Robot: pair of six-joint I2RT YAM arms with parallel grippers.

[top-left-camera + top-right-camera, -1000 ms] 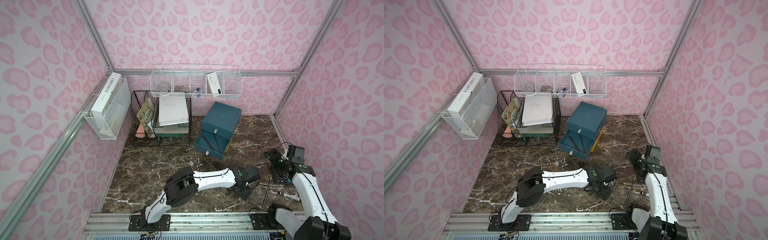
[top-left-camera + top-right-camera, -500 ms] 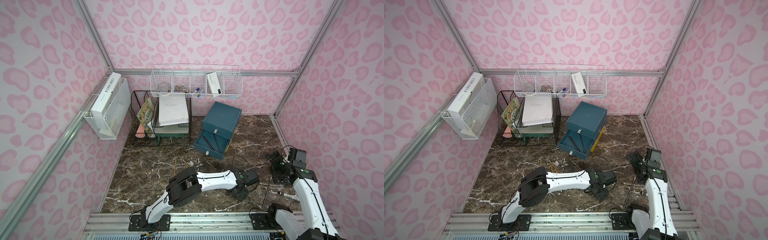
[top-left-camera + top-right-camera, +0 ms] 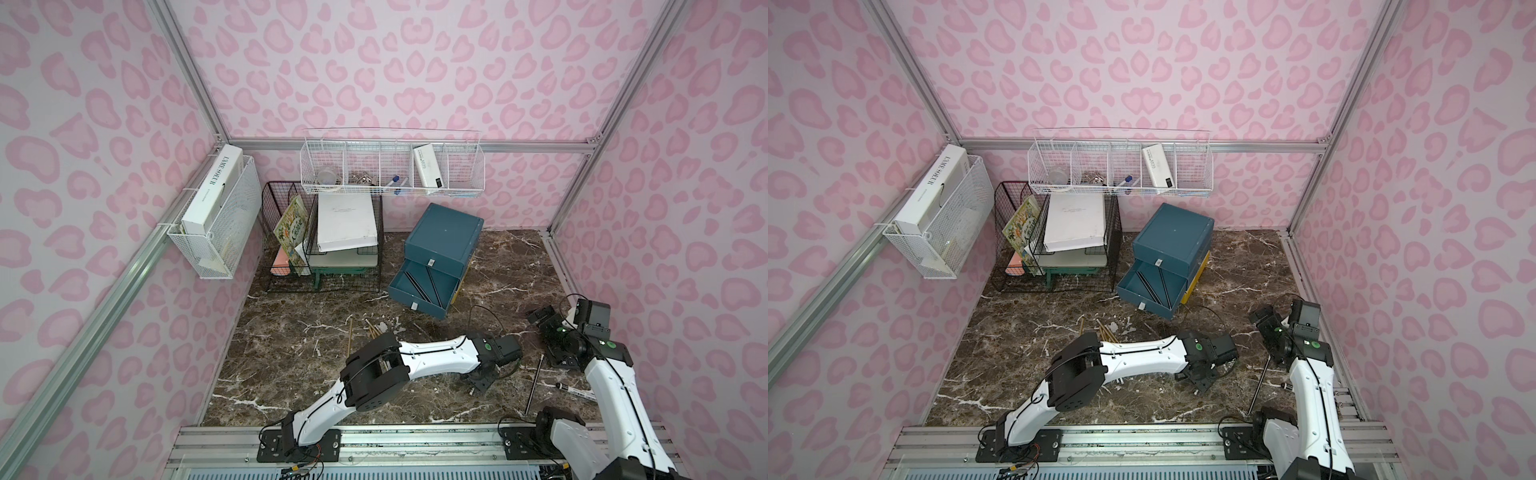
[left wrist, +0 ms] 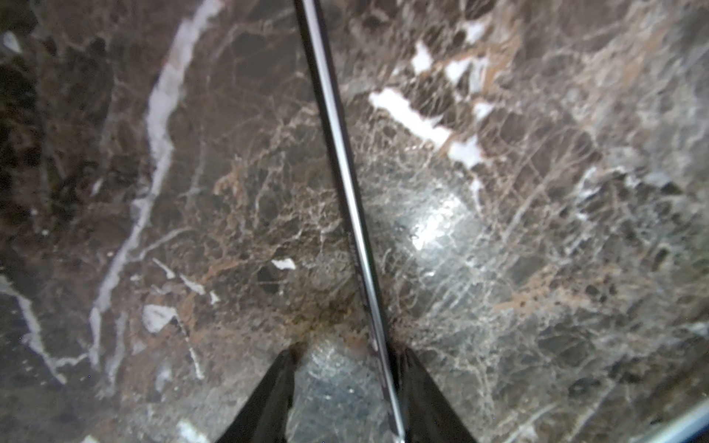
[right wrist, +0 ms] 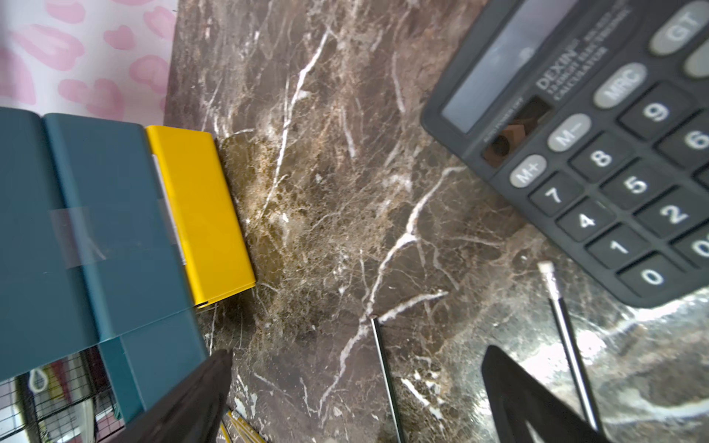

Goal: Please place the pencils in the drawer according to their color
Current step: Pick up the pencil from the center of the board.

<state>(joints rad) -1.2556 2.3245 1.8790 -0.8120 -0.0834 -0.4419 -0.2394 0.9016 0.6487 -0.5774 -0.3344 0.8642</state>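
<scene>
A black pencil lies on the marble and runs between the fingers of my left gripper. It rests against one finger, with a gap to the other, so the jaws are open and narrow. In a top view that gripper is down on the table near the front. The teal drawer cabinet has its middle drawer pulled out with at least three black pencils inside. My right gripper hangs open over the marble. Another black pencil lies at the front right, and yellow pencils lie mid-table.
A black calculator sits under my right arm, and a marker lies by the right arm's base. The yellow lowest drawer sticks out a little. A black wire file rack stands at the back left, and white wire baskets hang on the walls.
My left gripper has shifted slightly toward the front and its jaws have narrowed around the black pencil. The right arm has barely moved.
</scene>
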